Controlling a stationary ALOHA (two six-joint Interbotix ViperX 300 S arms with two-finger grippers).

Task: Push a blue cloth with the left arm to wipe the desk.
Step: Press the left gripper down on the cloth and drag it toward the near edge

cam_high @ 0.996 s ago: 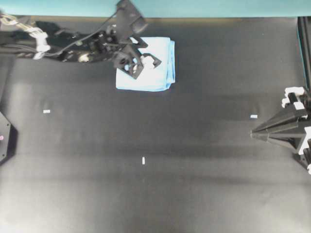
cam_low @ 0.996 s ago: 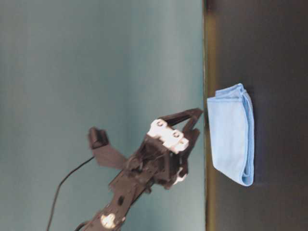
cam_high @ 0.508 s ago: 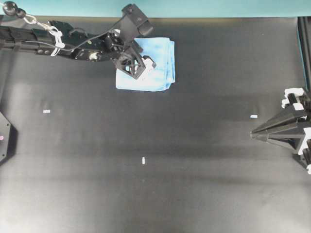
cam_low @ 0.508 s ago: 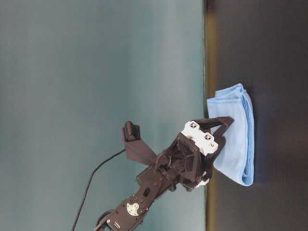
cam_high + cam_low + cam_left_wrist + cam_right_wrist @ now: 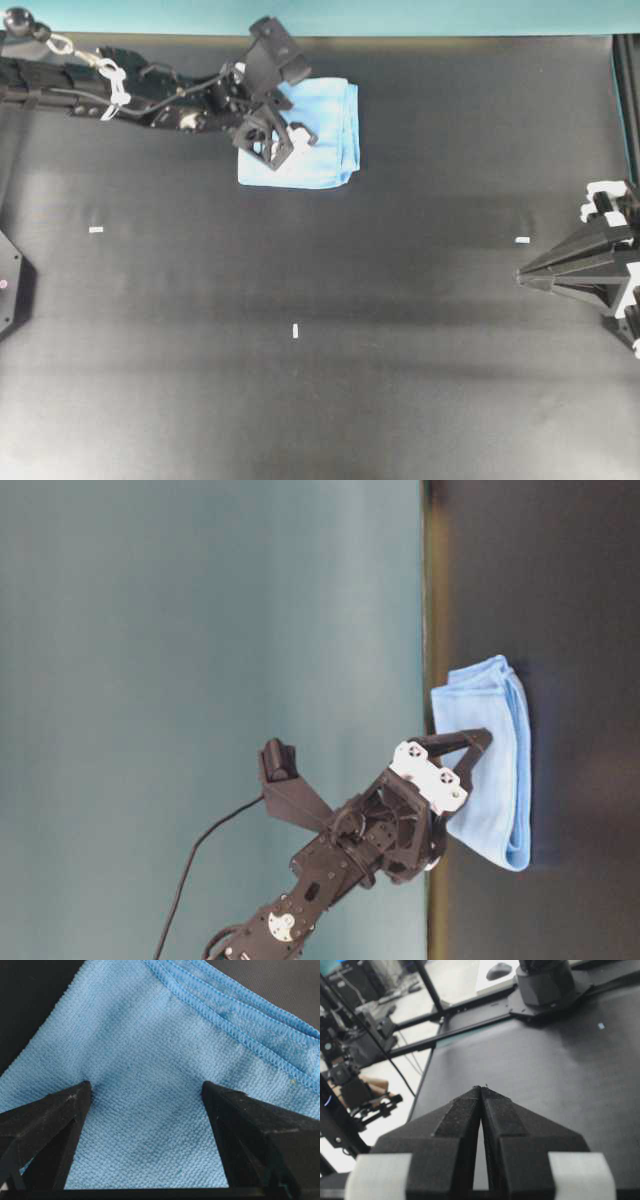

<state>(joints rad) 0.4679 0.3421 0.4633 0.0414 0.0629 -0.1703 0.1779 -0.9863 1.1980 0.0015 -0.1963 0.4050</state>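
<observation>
Left arm [image 5: 150,95] has its jaws spread, 2 tips pressed on the blue cloth [image 5: 318,140] near the desk's [image 5: 400,330] far edge, so next I'd guess it shoves it across the desk.

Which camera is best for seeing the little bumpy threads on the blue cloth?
The left wrist view: the blue cloth fills it, weave and stitched edges clear. The overhead view shows the whole square, small. The table-level view shows its layered side. The right wrist view misses it.
</observation>
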